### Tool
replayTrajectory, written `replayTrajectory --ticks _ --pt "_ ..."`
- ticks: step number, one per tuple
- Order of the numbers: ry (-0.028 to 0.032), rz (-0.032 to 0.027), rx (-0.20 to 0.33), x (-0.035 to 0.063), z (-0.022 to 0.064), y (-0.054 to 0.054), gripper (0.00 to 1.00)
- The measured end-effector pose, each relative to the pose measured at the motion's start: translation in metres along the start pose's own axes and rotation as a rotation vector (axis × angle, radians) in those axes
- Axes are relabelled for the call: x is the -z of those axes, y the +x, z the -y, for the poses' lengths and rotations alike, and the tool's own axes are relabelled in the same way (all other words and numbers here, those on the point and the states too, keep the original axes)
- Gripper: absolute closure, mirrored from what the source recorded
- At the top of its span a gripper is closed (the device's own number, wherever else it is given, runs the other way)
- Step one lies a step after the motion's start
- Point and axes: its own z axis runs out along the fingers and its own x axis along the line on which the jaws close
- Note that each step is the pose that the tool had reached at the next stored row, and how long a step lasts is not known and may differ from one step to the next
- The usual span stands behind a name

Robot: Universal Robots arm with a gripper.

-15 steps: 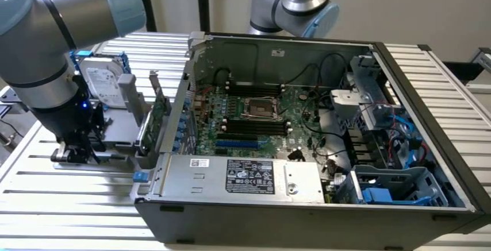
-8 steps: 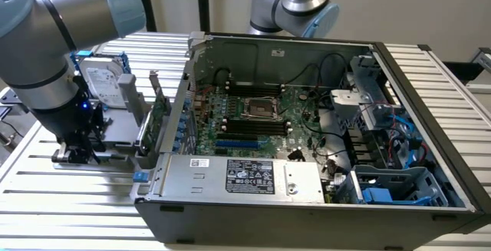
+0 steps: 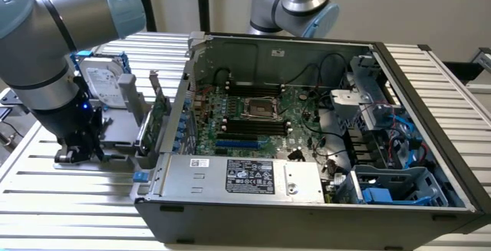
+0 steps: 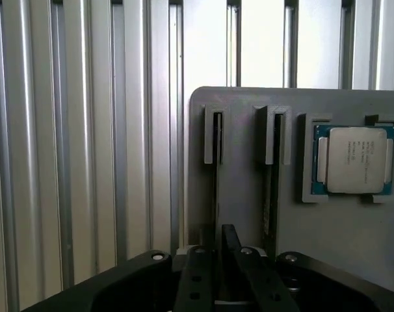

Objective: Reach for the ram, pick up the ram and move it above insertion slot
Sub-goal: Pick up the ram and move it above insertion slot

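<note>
Step in hand, as judged: the grasp at the end of the reach, with nothing lifted yet. The black jointed claw [image 4: 226, 260] was down over a flat grey moulded holder plate [image 4: 239, 195]. It sat astride the ram [image 4: 214, 188], a long thin circuit strip standing on edge in one of two guide-post slots. Whether the claw had closed on the strip or stood just clear of it could not be told. A second strip [image 4: 273, 188] stood parallel just beside the first, and a square silver processor chip with a blue border [image 4: 353, 159] lay in its pocket beyond that. A ribbed aluminium worktop [image 4: 86, 162] carried the plate. Farther off was the open dark-grey computer case [image 3: 307, 222], well apart from the ram. It held the insertion slot [image 3: 253, 128], one of several long black parallel sockets on the green board. Judged need: a firm, centred hold and a straight draw up out of the guides.
</note>
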Motion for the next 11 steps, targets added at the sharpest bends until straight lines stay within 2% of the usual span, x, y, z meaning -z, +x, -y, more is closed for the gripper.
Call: replayTrajectory --ticks 1,3,11 --pt "-0.0001 0.0001 0.0 0.0 0.0 0.0 0.84" --pt "0.0001 0.0002 0.0 -0.0001 0.0 0.0 0.87" --pt "-0.0006 0.0003 0.0 -0.0002 0.0 -0.0001 0.87"
